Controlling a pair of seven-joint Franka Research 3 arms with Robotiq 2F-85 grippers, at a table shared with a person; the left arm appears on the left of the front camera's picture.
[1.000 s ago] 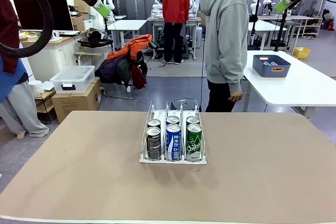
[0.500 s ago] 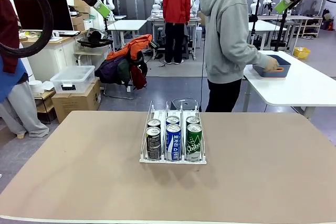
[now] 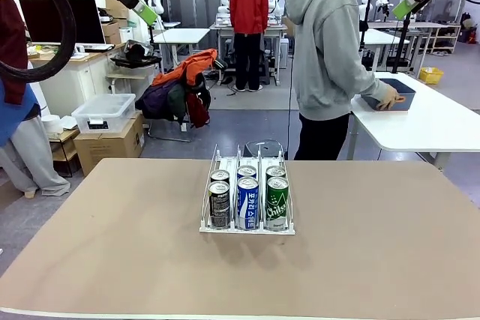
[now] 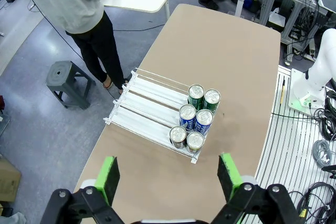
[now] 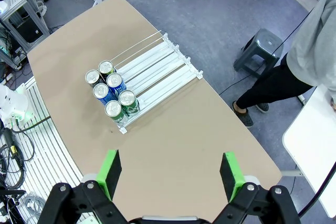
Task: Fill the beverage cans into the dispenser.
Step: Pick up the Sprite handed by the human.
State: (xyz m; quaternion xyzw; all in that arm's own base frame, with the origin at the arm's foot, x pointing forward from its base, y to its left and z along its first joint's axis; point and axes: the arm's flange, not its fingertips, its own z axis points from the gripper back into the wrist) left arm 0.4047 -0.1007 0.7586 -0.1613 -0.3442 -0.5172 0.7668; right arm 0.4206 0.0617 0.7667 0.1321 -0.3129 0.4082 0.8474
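Person's hand (image 3: 388, 98) has gone from hanging at the side up to the blue bin (image 3: 401, 89) on the white side table (image 3: 442, 129), now at the bin's near rim. Beverage cans (image 3: 247, 173) & dispenser (image 3: 247, 229) haven't shifted.

Left gripper (image 4: 169, 174): jaws wide, nothing betw. the green pads (image 4: 109, 176), high over the brown table (image 4: 231, 51). Right gripper (image 5: 170, 174): same, wide & empty, high up.

Below both, dispenser sits mid-table: 3 lanes, 2 cans per lane, all upright and packed at the robot-side end, far part of lanes bare. Front row from robot's left:
- black can (image 3: 219, 205), small print, too small to read
- blue-and-white can (image 3: 247, 201), vertical lettering, not legible
- green can (image 3: 277, 204), white script, can't make it out
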